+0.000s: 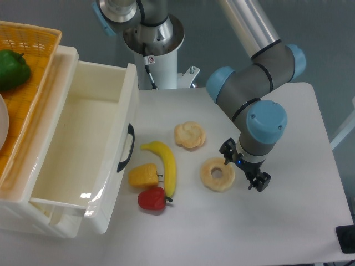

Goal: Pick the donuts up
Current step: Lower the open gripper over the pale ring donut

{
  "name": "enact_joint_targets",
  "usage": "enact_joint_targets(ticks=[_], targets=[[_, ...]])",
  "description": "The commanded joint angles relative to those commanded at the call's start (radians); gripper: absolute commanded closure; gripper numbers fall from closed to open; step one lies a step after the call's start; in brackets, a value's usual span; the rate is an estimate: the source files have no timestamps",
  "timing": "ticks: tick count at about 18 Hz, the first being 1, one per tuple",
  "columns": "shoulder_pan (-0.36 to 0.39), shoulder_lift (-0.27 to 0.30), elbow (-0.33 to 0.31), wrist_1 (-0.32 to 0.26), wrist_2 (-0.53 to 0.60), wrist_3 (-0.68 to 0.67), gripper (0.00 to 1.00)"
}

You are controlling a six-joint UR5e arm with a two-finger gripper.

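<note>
Donuts (217,174) lie flat on the white bench (288,221), right of the banana, near side of the bun-like pastry, just left of the gripper (245,168).

Arm (252,83): grey tube links, light-blue joint caps, comes down from the far top edge, bends at the elbow, wrist pointing down over the bench right of centre. Black fingers (260,182) stand apart, nothing between them, right beside the donuts' right rim; contact cannot be told.

Bench is white, matte, rounded corners; grey floor beyond. Arm's base column (155,61) stands at the far edge.

Cream plastic drawer (83,144) pulled open on the left, glossy, black handle (126,148) on its front. Orange woven basket (28,83) on top far left, green pepper (12,69) inside it.

Yellow banana (166,165) curved, smooth, centre of the bench. Pastry (190,135) tan, knotted, round, far side of the donuts. Yellow pepper left of the banana. Red pepper (152,199) glossy, nearest. Donuts pale tan, ring-shaped, round centre hole.
</note>
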Motion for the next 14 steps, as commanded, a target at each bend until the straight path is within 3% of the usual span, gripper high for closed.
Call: enact_joint_targets(ticks=[7,10,14], targets=[[-0.026,0.002,-0.018,0.005,0.002,-0.078,0.00],[-0.038,0.020,-0.087,0.116,0.000,-0.190,0.00],[-0.043,0.035,-0.120,0.135,-0.015,-0.195,0.00]])
